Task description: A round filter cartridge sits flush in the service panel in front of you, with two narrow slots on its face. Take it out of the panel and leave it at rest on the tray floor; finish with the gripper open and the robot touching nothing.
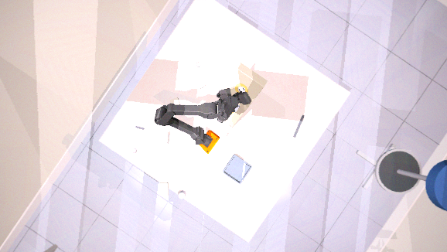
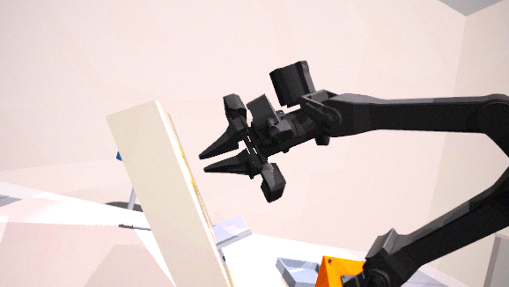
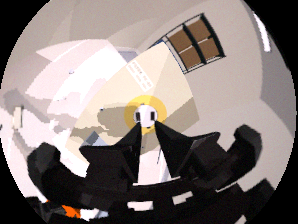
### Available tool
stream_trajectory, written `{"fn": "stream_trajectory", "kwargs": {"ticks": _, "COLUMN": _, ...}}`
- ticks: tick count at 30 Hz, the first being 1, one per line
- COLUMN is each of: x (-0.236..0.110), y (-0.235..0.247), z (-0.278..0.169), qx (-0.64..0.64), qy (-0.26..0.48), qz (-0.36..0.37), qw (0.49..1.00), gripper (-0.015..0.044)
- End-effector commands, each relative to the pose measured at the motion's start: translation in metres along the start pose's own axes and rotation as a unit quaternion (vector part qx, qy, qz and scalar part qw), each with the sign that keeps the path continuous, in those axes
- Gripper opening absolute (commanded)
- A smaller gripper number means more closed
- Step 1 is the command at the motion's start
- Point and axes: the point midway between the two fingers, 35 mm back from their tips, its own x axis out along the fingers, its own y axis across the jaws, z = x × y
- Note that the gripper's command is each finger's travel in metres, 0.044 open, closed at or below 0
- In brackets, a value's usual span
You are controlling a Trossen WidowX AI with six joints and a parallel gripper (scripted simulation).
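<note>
The round filter cartridge (image 1: 241,88) (image 3: 147,113) has a yellow rim and a pale face with two dark slots. It sits flush in the tilted cream service panel (image 1: 256,82) (image 2: 154,176) (image 3: 166,72). My gripper (image 2: 202,163) (image 3: 148,123) points at the panel face, a short way in front of it and not touching it. Its fingers stand a little apart with nothing between them. In the wrist view the two fingertips frame the cartridge. The pale blue tray (image 1: 229,162) lies flat on the table, on the near side of the arm's base.
The arm's orange base mount (image 1: 211,141) (image 2: 338,269) stands between the panel and the tray. A thin grey rod (image 1: 298,126) lies at the table's right. A grey round stand (image 1: 398,171) and a blue stool (image 1: 438,185) stand off the table.
</note>
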Motion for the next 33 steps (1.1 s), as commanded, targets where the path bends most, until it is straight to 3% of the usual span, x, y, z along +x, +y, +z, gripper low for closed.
{"fn": "stream_trajectory", "kwargs": {"ticks": 1, "x": 0.008, "y": 0.001, "z": -0.001, "qx": 0.002, "qy": 0.001, "qz": -0.001, "qw": 1.0, "gripper": 0.01}}
{"fn": "stream_trajectory", "kwargs": {"ticks": 33, "x": 0.018, "y": 0.001, "z": 0.0, "qx": 0.003, "qy": -0.002, "qz": -0.002, "qw": 1.0, "gripper": 0.01}}
